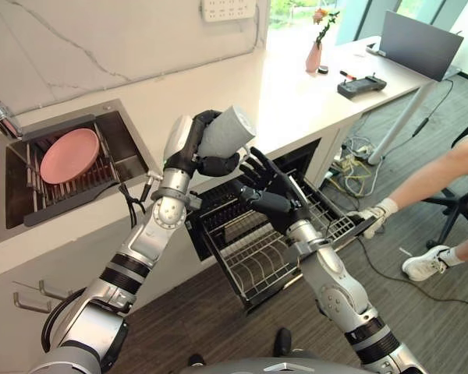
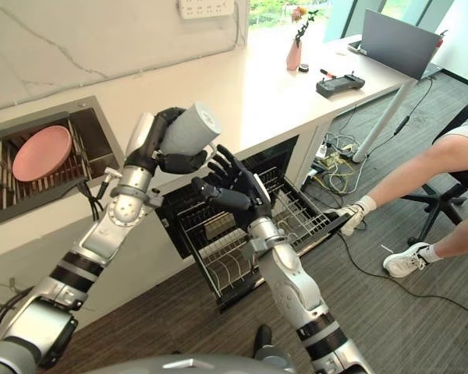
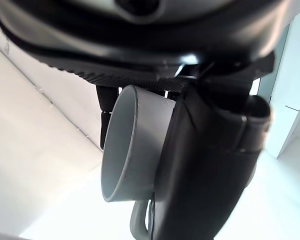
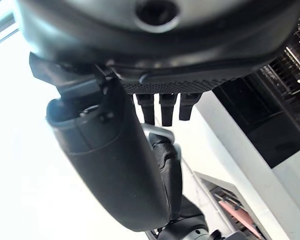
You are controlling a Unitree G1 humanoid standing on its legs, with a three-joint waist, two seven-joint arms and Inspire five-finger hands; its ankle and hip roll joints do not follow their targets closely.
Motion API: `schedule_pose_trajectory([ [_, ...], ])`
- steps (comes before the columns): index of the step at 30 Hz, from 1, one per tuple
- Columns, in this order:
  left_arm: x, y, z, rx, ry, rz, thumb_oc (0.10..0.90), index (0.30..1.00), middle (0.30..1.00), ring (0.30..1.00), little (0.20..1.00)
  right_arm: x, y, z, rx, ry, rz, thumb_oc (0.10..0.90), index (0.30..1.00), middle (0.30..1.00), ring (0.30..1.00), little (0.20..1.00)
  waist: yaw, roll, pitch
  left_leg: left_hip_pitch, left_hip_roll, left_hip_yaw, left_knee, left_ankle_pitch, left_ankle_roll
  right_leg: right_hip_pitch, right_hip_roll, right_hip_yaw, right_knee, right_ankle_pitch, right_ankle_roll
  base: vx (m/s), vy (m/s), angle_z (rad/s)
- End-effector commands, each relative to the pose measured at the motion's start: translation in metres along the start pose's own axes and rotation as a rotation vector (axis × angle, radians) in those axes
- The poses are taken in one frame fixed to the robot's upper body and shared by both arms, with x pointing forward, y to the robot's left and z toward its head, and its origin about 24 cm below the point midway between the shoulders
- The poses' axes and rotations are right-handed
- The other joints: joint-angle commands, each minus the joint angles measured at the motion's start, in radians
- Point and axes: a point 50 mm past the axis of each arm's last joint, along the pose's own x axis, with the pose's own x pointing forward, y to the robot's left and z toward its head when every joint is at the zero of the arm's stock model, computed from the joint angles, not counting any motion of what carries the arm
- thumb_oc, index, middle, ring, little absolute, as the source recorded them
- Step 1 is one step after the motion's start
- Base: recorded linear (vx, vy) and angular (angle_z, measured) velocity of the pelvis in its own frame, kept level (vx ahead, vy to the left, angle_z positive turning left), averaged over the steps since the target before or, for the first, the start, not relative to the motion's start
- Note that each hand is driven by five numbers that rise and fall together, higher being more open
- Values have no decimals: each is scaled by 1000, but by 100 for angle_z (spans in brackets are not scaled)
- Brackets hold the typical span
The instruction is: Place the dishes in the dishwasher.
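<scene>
My left hand is shut on a grey cup, held tilted above the counter's front edge; in the left wrist view the cup sits between thumb and fingers. My right hand hangs open just right of and below the cup, fingers spread, not touching it. Below both hands the dishwasher's wire rack is pulled out. A pink plate lies on a drying rack in the sink at the left.
A person sits at the right, one leg stretched toward the rack's right corner. On the counter behind stand a pink vase, a black controller and a laptop. Cables lie on the floor by the table leg.
</scene>
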Motion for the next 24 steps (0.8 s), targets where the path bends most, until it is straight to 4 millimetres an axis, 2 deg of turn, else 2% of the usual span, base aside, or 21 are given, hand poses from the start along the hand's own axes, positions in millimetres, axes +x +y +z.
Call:
schedule_pose_trajectory([
  [1,40,12,55,57,-242,88,400,300,300,300,300,20,66,52,149,-282,267,800,900,900,900,900,19,6,-39,-20,-8,-42,55,-104,15,55,-125,-101,9,-87,184,0,0,0],
  [5,37,2,50,48,-209,88,400,300,300,300,300,24,66,50,255,-277,216,800,900,900,900,900,29,9,-41,-22,-11,-54,50,-101,13,66,-128,-127,9,-84,182,-1,1,3],
  [12,30,-8,47,13,-193,62,400,300,300,300,300,32,51,53,282,-297,116,800,900,900,900,900,50,10,-53,-23,-10,-74,43,-95,9,80,-126,-154,9,-86,180,10,2,13],
  [17,26,-14,47,11,-196,30,400,300,300,300,300,41,50,47,371,-259,104,800,900,900,900,900,73,8,-58,-25,-8,-88,38,-90,7,89,-122,-173,9,-89,178,13,1,11],
  [24,22,-23,53,-14,-215,-30,400,300,300,300,300,52,47,43,401,-213,102,800,900,900,900,900,99,2,-64,-31,-8,-104,31,-82,4,94,-118,-189,9,-95,177,9,3,10],
])
